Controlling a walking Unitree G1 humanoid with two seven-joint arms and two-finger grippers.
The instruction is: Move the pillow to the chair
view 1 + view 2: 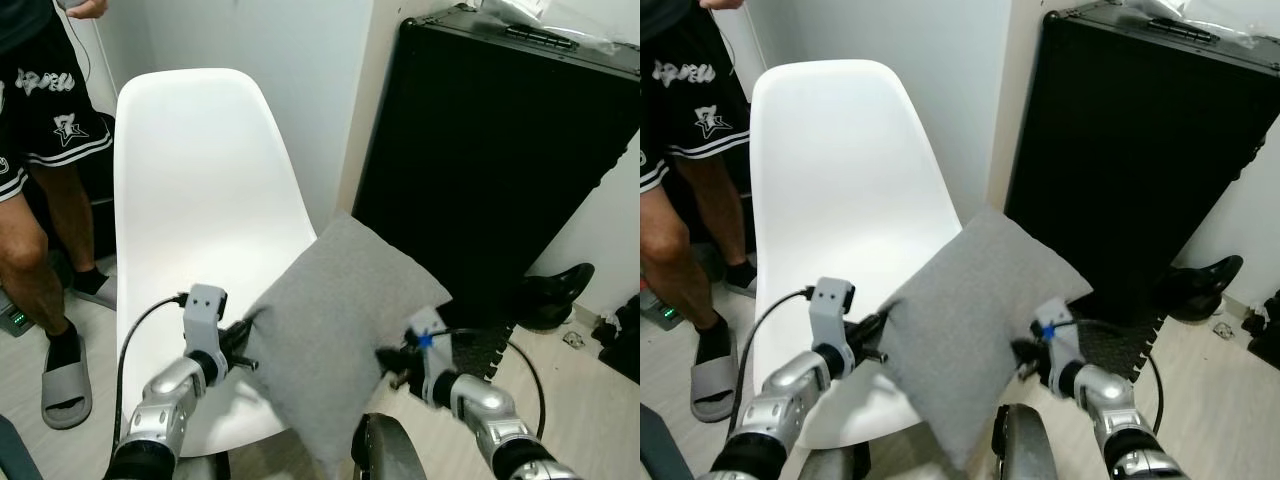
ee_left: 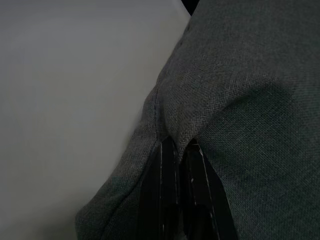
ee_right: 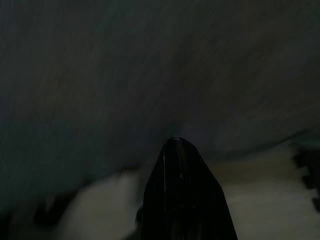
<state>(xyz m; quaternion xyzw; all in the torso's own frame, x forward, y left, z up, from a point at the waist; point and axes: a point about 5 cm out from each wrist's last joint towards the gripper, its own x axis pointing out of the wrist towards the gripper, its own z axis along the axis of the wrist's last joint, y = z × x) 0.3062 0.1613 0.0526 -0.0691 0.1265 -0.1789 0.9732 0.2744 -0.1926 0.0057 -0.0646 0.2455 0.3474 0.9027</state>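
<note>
Already the pillow (image 1: 340, 340) hangs between both grippers, left (image 2: 177, 150) and right (image 1: 392, 362), only the left jaws pinching an edge, just before the chair (image 1: 200, 200); setting it on the seat remains.

Tilted grey pillow (image 1: 340, 340) before white chair (image 1: 200, 200)

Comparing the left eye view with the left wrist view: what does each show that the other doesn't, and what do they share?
Left eye view alone: the right gripper at the pillow's other edge, a person's legs, a black case and the chair's whole shell. Left wrist view alone: the closed fingertips pressed into the pillow's seam. Both: the grey pillow, the white chair and the left gripper.
</note>
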